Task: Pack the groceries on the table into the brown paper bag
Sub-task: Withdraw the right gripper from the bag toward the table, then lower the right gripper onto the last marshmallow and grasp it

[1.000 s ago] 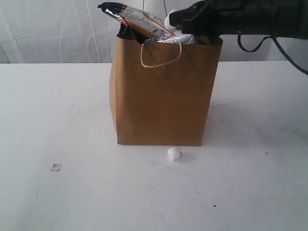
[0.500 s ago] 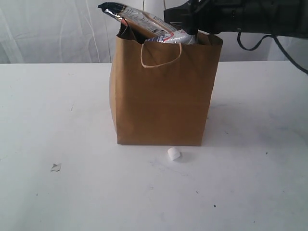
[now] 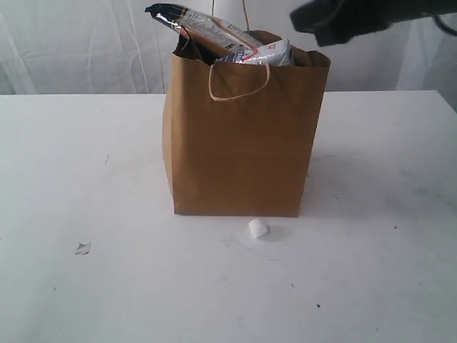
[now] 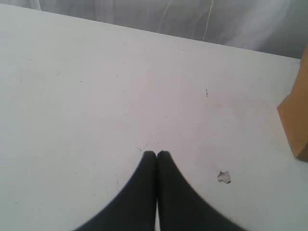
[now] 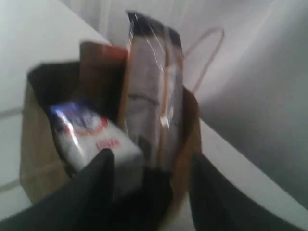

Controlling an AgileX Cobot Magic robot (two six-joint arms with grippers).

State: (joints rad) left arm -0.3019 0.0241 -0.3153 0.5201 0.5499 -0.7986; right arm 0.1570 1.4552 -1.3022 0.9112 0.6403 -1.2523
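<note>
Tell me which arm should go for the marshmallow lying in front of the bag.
Probably right. The left fingers, shut, sit high over the table, off to the left of the brown paper bag. The right fingers stand open but high above its mouth.

Right arm [image 3: 350,18], 1 o'clock of brown paper bag [image 3: 239,143]: blurred, cut by frame top. Bag walls hide most contents. Right wrist view soft; long dark-topped packet [image 5: 151,96] print unreadable. Flake [image 3: 83,248], 8 o'clock: too small to identify.
</note>
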